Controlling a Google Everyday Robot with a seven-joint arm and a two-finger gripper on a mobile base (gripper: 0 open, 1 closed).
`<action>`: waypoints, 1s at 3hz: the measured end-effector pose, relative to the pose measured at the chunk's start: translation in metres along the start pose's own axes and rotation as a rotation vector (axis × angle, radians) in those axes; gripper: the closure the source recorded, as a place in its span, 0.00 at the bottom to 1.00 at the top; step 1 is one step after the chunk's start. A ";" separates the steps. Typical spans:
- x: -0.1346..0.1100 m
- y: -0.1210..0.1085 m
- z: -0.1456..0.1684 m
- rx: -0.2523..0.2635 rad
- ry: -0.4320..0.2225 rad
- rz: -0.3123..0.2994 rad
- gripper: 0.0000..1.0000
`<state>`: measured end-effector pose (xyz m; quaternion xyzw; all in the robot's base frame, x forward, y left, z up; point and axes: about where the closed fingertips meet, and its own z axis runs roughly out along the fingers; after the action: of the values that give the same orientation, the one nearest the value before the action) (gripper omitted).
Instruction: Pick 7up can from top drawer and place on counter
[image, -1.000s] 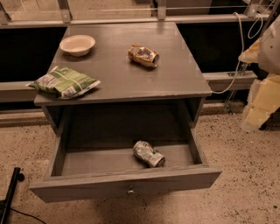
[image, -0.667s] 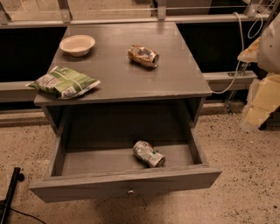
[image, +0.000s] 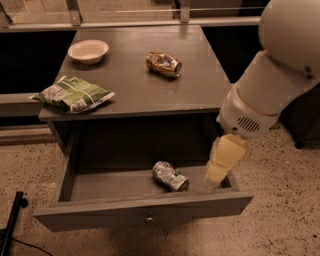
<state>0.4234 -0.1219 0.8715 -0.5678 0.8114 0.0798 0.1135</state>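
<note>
Grey wood frames the open top drawer (image: 145, 207), where the dented 7up can (image: 170, 176) lies on its side. My gripper (image: 216, 176) hangs just right of it, not touching; how wide it stands I cannot tell. The counter (image: 130, 85) above holds a brownish can (image: 163, 63).

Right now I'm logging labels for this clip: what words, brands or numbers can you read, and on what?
No text can be read.
7up can, lying in the drawer: green and white markings, too blurred to read.
Brown can on the counter: print too blurred.
Green bag: print too blurred.
Bowl: no text.
Gripper, low at the drawer's right end, apart from the 7up can: no label.
</note>
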 end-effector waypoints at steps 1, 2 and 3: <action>-0.015 0.008 0.020 -0.024 -0.210 0.115 0.00; -0.016 0.012 0.015 -0.034 -0.223 0.135 0.00; -0.031 0.001 0.042 -0.051 -0.246 0.144 0.00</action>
<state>0.4360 -0.0829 0.8395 -0.4967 0.8277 0.1775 0.1916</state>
